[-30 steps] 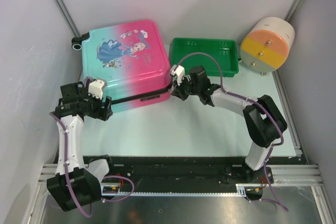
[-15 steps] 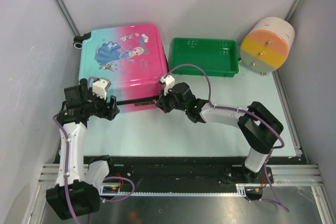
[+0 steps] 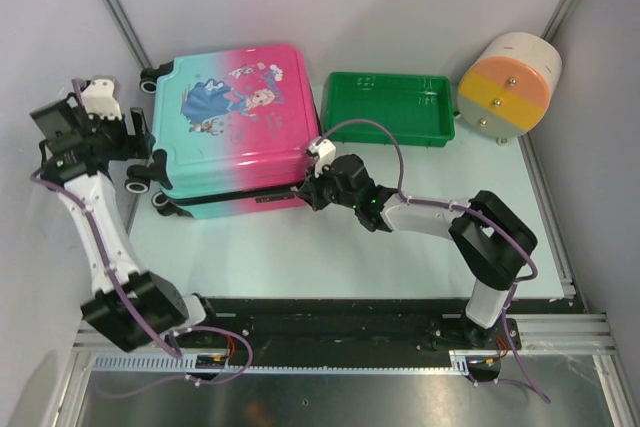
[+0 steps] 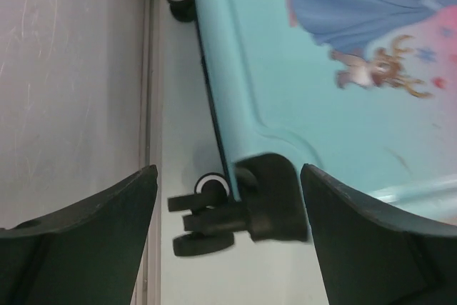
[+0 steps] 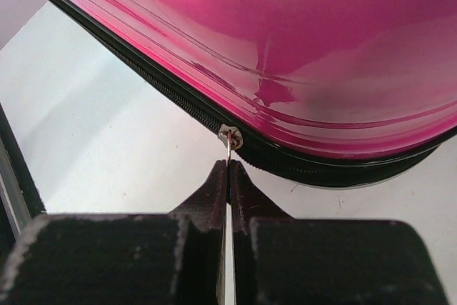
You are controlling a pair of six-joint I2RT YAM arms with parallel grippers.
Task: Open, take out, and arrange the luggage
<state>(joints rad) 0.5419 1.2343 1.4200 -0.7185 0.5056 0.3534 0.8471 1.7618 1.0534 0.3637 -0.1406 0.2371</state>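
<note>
From above: suitcase (image 3: pixel 235 127) flat at far left, beside green tray (image 3: pixel 390 107); left gripper (image 3: pixel 135 139) at its left end, right gripper (image 3: pixel 312 190) at its near edge. Left wrist: spread wide, empty, straddling one wheel (image 4: pixel 207 212). Right wrist: pinched tight on zipper pull (image 5: pixel 228 149).

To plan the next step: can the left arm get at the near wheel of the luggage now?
Probably yes. The left tool is open and faces the wheel of the luggage; nothing shows between them.
</note>
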